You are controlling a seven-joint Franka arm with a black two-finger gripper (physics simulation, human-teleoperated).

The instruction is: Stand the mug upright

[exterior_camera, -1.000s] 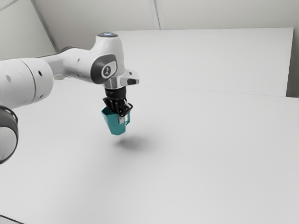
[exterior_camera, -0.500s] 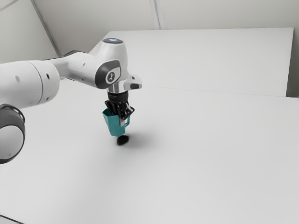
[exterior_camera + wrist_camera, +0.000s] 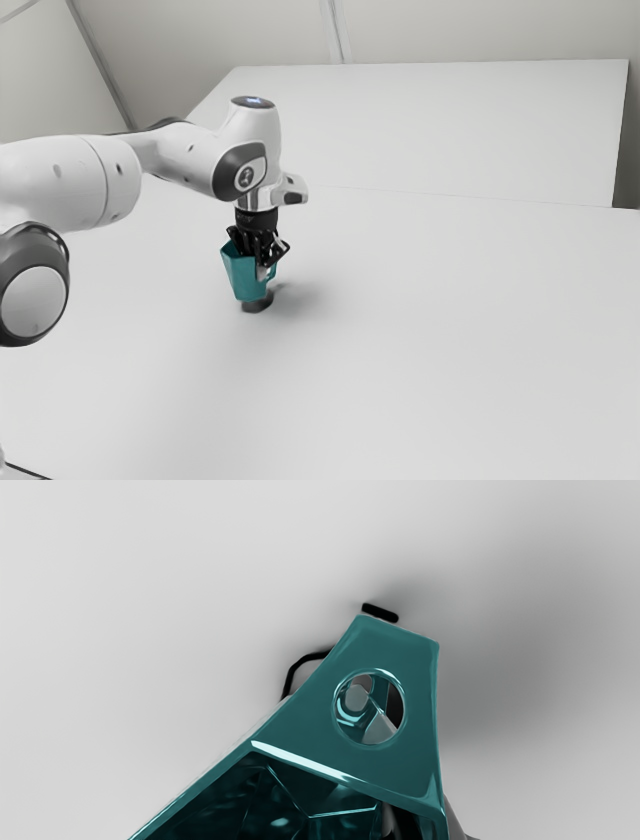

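Hand (image 3: 263, 269) easing down, fingers nearly closed, pinching the mug (image 3: 240, 278) by its wall! Beneath the hand, it leans slightly, lower now, its base meeting the dark shadow (image 3: 257, 305) on the worktop (image 3: 420, 320); levelling and gentle touchdown look next.

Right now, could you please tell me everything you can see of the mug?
The mug is glossy teal and faceted, narrowing toward its base, with a round opening in one flat face and its handle toward the exterior view's right. It looks roughly upright, mouth up, held by the gripper over the table; I can't tell whether its base touches.
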